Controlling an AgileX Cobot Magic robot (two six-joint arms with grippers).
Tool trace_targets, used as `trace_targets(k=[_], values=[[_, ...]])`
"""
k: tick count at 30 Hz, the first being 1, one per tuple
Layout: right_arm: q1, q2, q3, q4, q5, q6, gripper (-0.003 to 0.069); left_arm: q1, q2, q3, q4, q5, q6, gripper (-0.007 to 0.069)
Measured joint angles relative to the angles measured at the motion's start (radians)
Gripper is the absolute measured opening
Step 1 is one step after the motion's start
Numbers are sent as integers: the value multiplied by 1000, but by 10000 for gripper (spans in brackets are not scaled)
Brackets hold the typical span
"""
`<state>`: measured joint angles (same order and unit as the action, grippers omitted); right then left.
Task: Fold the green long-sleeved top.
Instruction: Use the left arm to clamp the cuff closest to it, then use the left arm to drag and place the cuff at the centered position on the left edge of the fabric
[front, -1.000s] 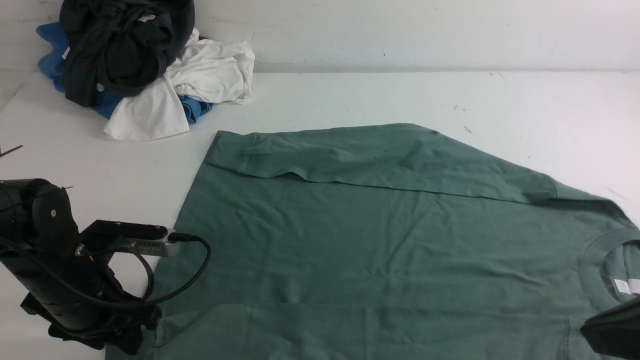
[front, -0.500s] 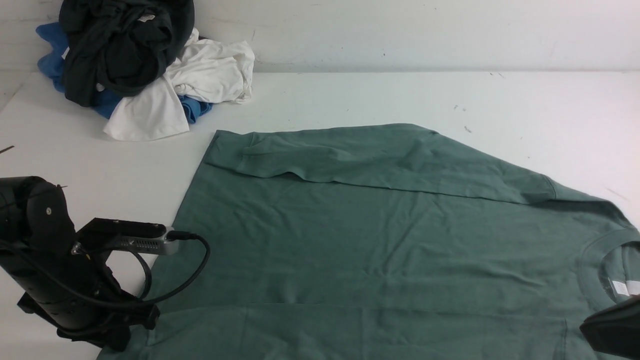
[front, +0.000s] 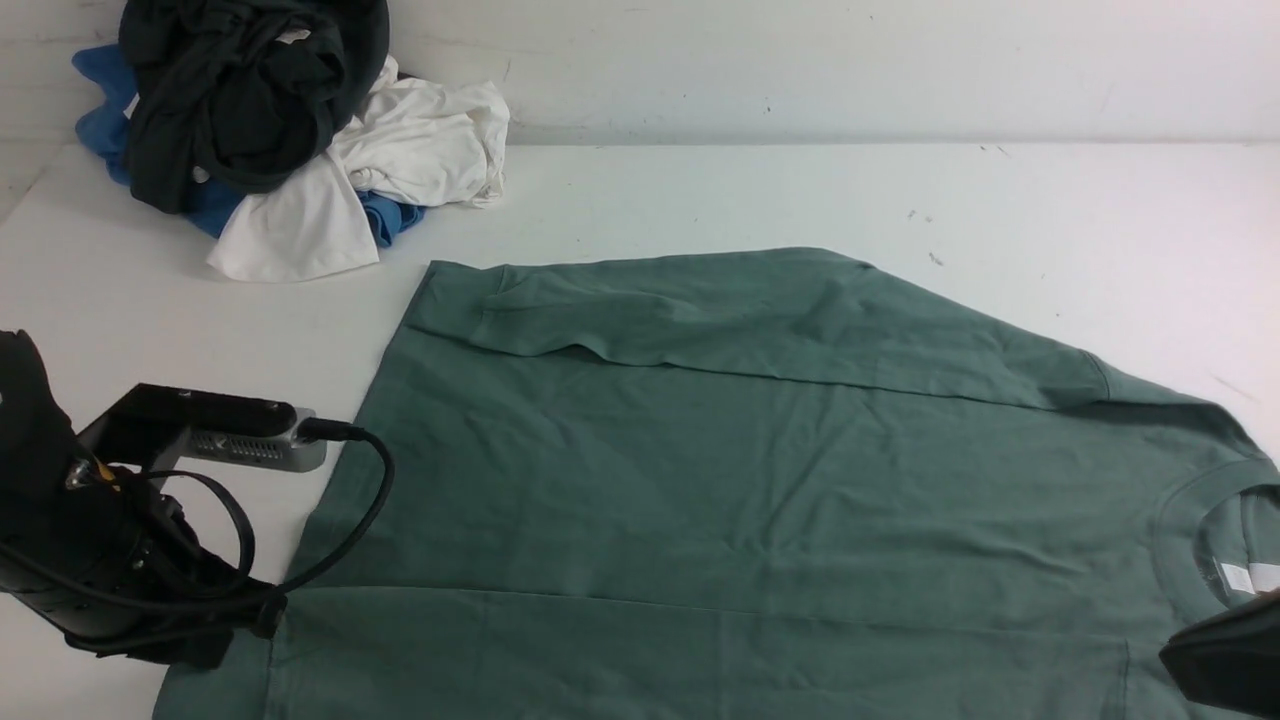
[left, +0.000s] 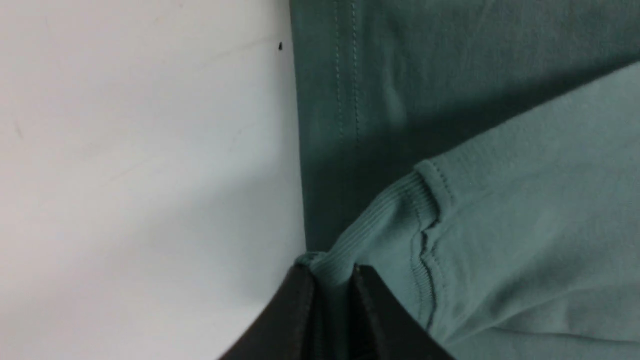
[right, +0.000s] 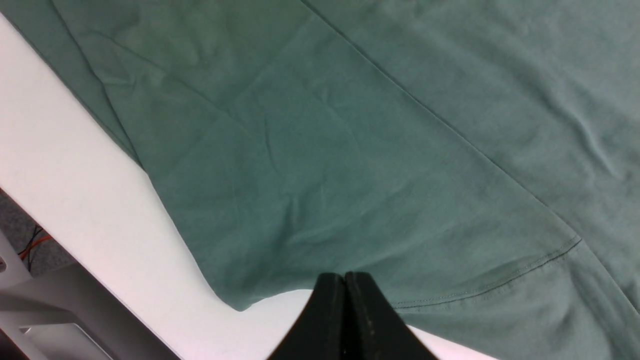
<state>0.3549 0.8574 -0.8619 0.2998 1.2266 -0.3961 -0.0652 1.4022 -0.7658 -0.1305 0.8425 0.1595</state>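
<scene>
The green long-sleeved top (front: 760, 470) lies spread flat on the white table (front: 800, 190), its neck (front: 1190, 540) to the right with a white label (front: 1240, 577). The far sleeve is folded across the body. My left gripper (left: 332, 272) is shut on the ribbed cuff (left: 380, 225) of the near sleeve, at the top's near left corner; in the front view the arm (front: 90, 540) hides its jaws. My right gripper (right: 345, 275) is shut over the top's near edge (right: 350, 150), with no cloth showing between its fingers. Its dark body shows at the front view's lower right (front: 1220, 655).
A pile of dark, white and blue garments (front: 260, 130) sits at the table's back left corner against the wall. The table's near edge and a grey frame (right: 50, 310) lie close beside the right gripper.
My left gripper has shut on the sleeve cuff. The left arm has moved up, lifting the cuff. The right arm has not moved.
</scene>
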Motion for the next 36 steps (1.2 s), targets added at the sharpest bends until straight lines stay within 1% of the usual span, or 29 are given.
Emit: trace_targets(k=[9, 13, 15, 16, 18, 20, 22, 25, 28, 30, 32, 33, 34, 35, 36], values=[[0, 0, 0, 0, 0, 0, -14, 0, 80, 0, 13, -20, 0, 80], [0, 0, 0, -14, -1, 11, -14, 0, 82, -14, 15, -39, 1, 52], [0, 1, 0, -39, -7, 30, -14, 0, 81, -33, 15, -30, 5, 36], [0, 5, 0, -64, -15, 52, -14, 0, 80, -49, 17, -23, 8, 32], [0, 43, 0, -153, -41, 131, -14, 0, 76, -121, 17, 19, 14, 27], [0, 65, 0, -184, -50, 158, -14, 0, 75, -151, 17, 35, 18, 26], [0, 132, 0, -233, -83, 206, -14, 0, 74, -228, 17, 70, 36, 26], [0, 203, 0, -244, -128, 221, -14, 0, 74, -287, 14, 93, 47, 26], [0, 314, 0, -244, -221, 227, -14, 0, 74, -364, 9, 115, 65, 26], [0, 374, 0, -244, -260, 227, -3, 0, 74, -395, 9, 126, 79, 26], [0, 442, -1, -244, -294, 227, 23, 0, 74, -418, 9, 132, 89, 26], [0, 449, -1, -244, -298, 227, 23, 0, 74, -421, 9, 133, 89, 26], [0, 503, -1, -244, -327, 227, 57, 0, 77, -447, 9, 144, 93, 26], [0, 509, -1, -245, -327, 227, 68, 0, 79, -450, 9, 145, 92, 26], [0, 564, -1, -255, -364, 229, 121, 0, 93, -478, 6, 153, 93, 26]])
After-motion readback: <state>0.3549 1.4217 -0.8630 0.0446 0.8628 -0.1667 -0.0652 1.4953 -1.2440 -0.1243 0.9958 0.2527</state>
